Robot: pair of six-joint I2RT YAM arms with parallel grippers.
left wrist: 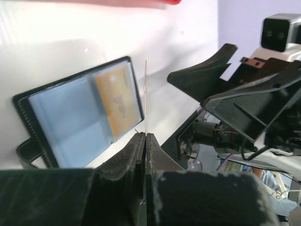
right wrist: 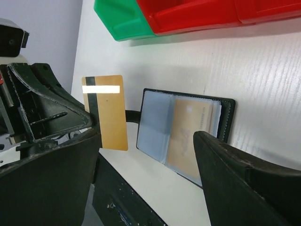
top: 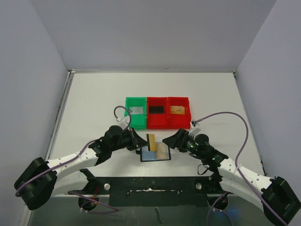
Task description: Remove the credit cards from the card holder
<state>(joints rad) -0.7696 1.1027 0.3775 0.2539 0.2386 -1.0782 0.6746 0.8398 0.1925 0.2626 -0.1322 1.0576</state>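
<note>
The card holder (top: 155, 153) lies open on the table between the arms, bluish-grey pockets up. A gold card (left wrist: 118, 100) sits in one of its pockets and also shows in the right wrist view (right wrist: 190, 133). My left gripper (top: 142, 141) is shut on a second gold card with a black stripe (top: 151, 141), held upright just above the holder's far left edge. That card shows edge-on in the left wrist view (left wrist: 146, 94) and flat in the right wrist view (right wrist: 107, 113). My right gripper (top: 169, 140) is open and empty, hovering over the holder's right side (right wrist: 186, 134).
A green bin (top: 136, 113) and two red bins (top: 157, 113) (top: 179, 113) stand in a row behind the holder. They hold a pale grey card (top: 137, 110), a black card (top: 156, 109) and a gold card (top: 177, 109). The black base rail runs along the near edge.
</note>
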